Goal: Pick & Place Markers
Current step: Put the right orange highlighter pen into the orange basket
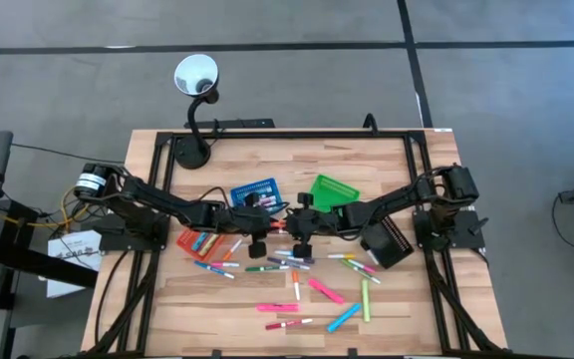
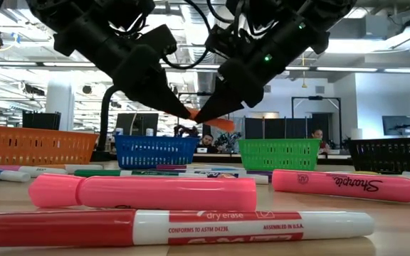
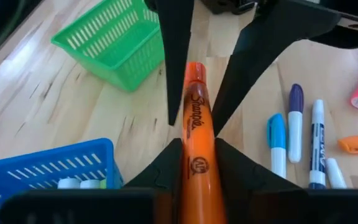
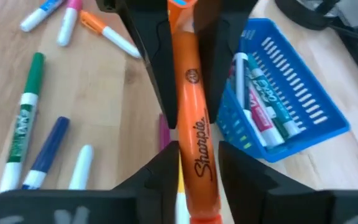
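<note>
An orange marker (image 3: 195,106) hangs in the air between my two grippers, above the table's middle (image 1: 279,223). My left gripper (image 3: 197,148) is shut on one end of it. My right gripper (image 4: 197,152) has its fingers on either side of the other end, where the lettering is. In the left wrist view a thin gap shows between one right finger (image 3: 229,93) and the barrel. Many other markers (image 1: 297,264) lie scattered flat on the wood nearer the front edge. My left gripper pinches the orange marker between its two fingers at the end with the round mark (image 3: 197,167). The fingers run along the marker, slanting down from the table's left. The marker is lifted clear of the table, a little tilted (image 2: 216,121).
A blue basket (image 1: 255,191) holding markers and a green basket (image 1: 332,189) stand just behind the grippers. An orange basket (image 1: 205,242) is at the left and a black one (image 1: 387,241) at the right. A desk lamp (image 1: 195,80) stands at the far left corner.
</note>
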`<state>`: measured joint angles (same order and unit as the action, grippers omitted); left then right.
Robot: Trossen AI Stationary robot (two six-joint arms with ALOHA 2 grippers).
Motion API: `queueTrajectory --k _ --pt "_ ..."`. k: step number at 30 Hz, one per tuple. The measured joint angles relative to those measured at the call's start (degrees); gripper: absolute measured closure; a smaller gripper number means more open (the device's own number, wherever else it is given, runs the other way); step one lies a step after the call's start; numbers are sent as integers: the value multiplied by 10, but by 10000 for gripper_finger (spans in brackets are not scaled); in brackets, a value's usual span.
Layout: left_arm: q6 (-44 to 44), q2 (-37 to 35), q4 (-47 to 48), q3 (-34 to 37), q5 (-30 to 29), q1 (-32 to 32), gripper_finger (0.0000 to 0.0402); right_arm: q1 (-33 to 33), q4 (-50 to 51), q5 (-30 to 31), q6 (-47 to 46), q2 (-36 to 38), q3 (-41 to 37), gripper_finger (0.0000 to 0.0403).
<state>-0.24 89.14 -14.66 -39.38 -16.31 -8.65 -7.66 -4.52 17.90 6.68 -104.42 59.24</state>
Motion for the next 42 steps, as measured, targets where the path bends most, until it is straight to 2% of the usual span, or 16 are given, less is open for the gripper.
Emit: queueTrajectory --k 4,8,11,18,23,26,29,35,42 --pt "-32 -19 13 0 -2 -3 334 -8 22 24 15 7 0 265" --pt "-77 -79 107 0 -50 -21 325 -30 46 72 24 29 0 235" --pt "-145 -150 231 0 -90 -47 325 -46 68 102 24 47 0 217" --pt "-385 -324 519 0 -113 -132 327 -68 87 108 23 59 0 195" --pt "-548 -384 691 0 -121 -186 328 -69 99 107 13 59 0 194" --pt "-609 -394 766 0 -108 -204 327 -65 103 107 4 59 0 198" --pt "-643 -390 798 0 -94 -211 327 -61 107 106 -6 59 0 201" --pt "-650 -348 796 1 -94 -211 326 -56 111 105 -14 59 0 208" --pt "-653 -263 731 40 -94 -207 326 -56 117 104 -22 59 0 211"
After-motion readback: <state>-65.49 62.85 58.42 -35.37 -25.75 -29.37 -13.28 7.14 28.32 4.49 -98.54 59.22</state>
